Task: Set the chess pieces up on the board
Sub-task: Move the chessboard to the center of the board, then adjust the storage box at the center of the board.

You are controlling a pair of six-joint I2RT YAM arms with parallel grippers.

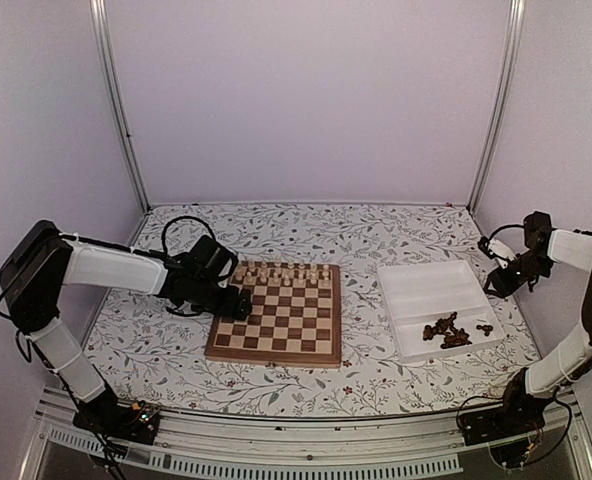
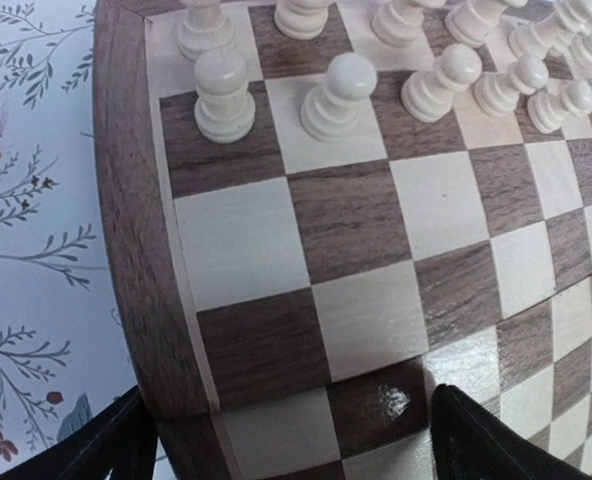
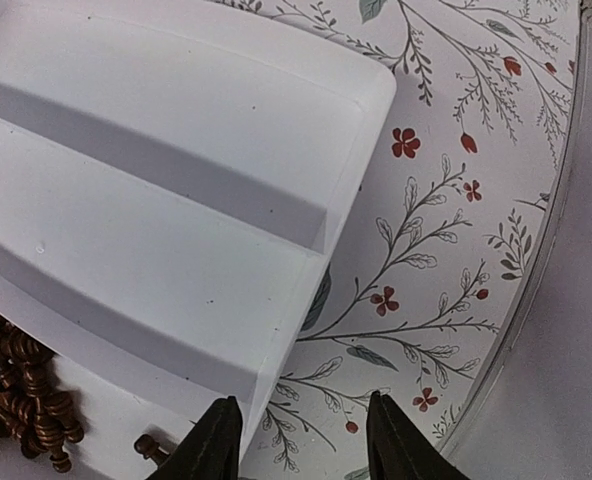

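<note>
Black left gripper [image 2: 291, 420]: jaws spread wide, nothing between them, hanging over the left edge of the board [image 1: 273, 352]. Pale chessmen [image 1: 282, 272] stand in two rows along the board's far edge.

Right gripper [image 3: 301, 435]: jaws partly spread, holding nothing, above the floral table cover [image 3: 446, 250] just beside the right rim of the white tray [image 3: 176, 150].

Dark brown chess pieces [image 1: 448, 332] lie heaped in the tray's near compartment, toward the surface's right edge and well apart from the board.

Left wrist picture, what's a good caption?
Open left fingers frame the board, cream chessmen lined up beyond.
</note>
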